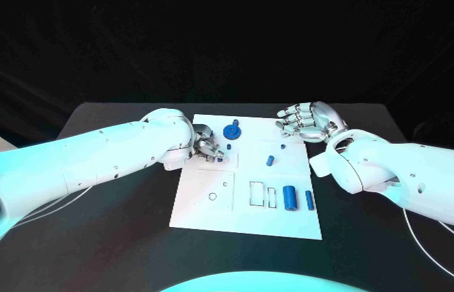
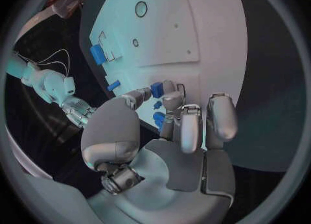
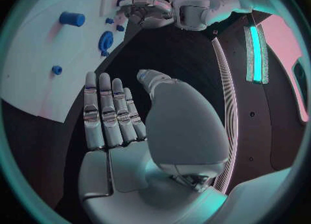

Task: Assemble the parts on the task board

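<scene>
A black worktop (image 1: 113,239) carries everything, its dark surface running out to both sides and toward the near edge. Behind it hangs a black backdrop (image 1: 227,36) that closes off the far side. Thin white cables (image 1: 38,210) trail over the worktop near its left and right edges.

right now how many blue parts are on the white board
At least 8 visible: gear at the far edge, small peg just behind it, another between it and the left hand, peg by the right hand, one mid-board, two near the front, one under the left hand; others may be hidden.
</scene>
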